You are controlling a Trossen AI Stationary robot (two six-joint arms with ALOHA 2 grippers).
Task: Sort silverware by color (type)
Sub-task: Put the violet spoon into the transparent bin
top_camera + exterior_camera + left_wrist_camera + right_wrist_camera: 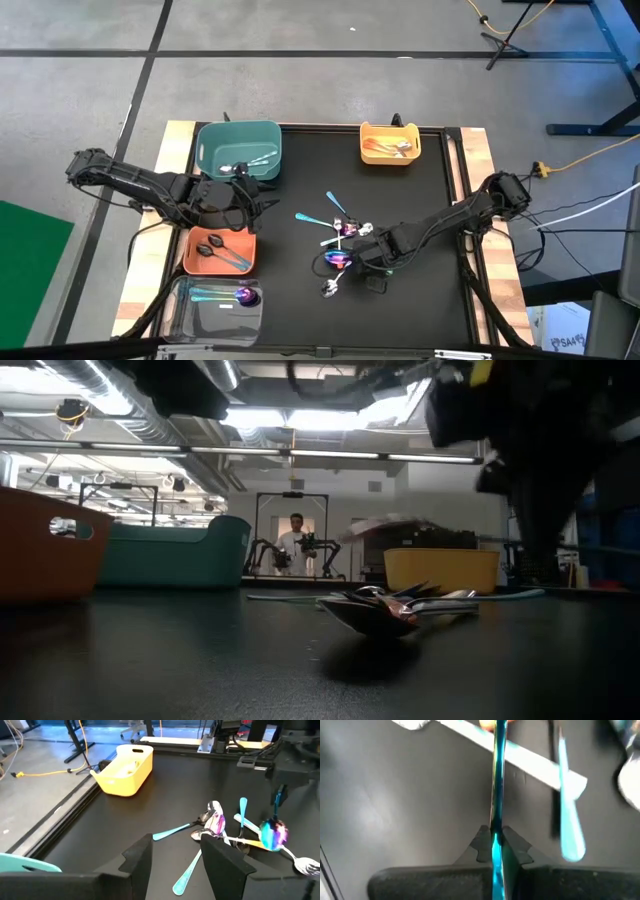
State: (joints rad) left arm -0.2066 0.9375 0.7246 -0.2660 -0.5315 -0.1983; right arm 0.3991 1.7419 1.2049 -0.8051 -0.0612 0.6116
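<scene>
Four bins sit on my table: a teal bin (238, 148), a yellow bin (390, 143), an orange bin (220, 251) and a clear bin (218, 303). Some spoons are already in them. A small pile of spoons (340, 245) is left in the middle of the black mat.

My right claw (492, 842) is down at that pile. Its two fingers are pressed together on the thin handle of a shiny rainbow spoon (498, 780). My left claw (172, 865) waits near the teal and orange bins with its fingers spread and nothing in them.

I think the spoon could slip. The handle is thin and smooth, and I only have it partway along. If I lift fast, it may swing or drop. It also lies across a silver spoon (520, 757), so it might drag that one along. A blue spoon (569, 815) lies just beside it and could get bumped.
</scene>
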